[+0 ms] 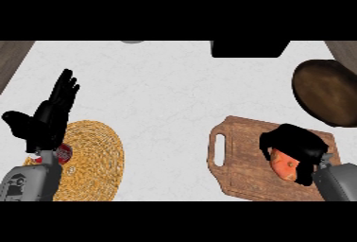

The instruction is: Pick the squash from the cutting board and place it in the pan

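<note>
Head view: right robot hand (296, 144) curled round orange squash (284, 165) on brown wooden cutting board (241, 160); lift straight before swinging toward dark round pan (327, 92) beyond the board.

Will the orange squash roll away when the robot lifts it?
Probably not: the right hand curls round the squash on the cutting board. It looks rounded, so it might roll if let go. It seems stiff, not floppy.

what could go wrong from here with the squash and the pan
The right hand curls over the squash and hides most of it, so the hold may be partial and it could slip on lifting. The pan lies partly beyond the view's right edge, so placement could land on its rim.
</note>
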Controlling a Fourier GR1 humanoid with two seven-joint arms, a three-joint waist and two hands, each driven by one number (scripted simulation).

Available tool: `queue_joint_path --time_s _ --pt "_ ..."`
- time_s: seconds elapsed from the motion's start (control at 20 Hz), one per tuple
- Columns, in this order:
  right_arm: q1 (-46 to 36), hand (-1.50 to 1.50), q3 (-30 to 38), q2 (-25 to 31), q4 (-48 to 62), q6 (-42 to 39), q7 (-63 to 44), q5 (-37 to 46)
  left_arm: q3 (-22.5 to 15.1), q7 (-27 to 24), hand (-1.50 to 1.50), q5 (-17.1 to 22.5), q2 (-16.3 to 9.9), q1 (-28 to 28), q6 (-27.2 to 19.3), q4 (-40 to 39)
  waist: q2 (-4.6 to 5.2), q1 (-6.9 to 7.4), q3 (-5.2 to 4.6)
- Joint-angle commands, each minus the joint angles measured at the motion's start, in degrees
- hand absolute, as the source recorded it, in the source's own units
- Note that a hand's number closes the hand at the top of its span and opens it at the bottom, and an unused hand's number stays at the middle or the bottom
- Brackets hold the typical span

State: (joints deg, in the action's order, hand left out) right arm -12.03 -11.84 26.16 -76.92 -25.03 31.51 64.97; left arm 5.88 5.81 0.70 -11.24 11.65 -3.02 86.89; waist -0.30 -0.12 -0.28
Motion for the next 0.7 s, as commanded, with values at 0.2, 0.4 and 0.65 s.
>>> queue_joint_path --time_s 0.2,0.4,0.65 --pt "1.5 1.5 8.9 -20.4 -6.4 2.3 -35.3 1.9 0.9 -0.3 0.0 -0.7 -0.2 0.4 -1.2 -1.6 -0.33 -2.28 0.13" --pt "-0.2 1.5 7.6 -25.7 -19.3 9.5 -43.0 5.7 1.5 0.4 0.0 0.3 -0.8 -0.8 -0.1 -1.1 -0.56 -1.54 0.16" --pt "0.1 1.5 2.4 -26.0 -30.0 12.9 -54.1 3.6 -0.4 0.8 0.0 -1.7 1.4 3.3 -2.4 -2.5 -0.01 -0.84 0.26"
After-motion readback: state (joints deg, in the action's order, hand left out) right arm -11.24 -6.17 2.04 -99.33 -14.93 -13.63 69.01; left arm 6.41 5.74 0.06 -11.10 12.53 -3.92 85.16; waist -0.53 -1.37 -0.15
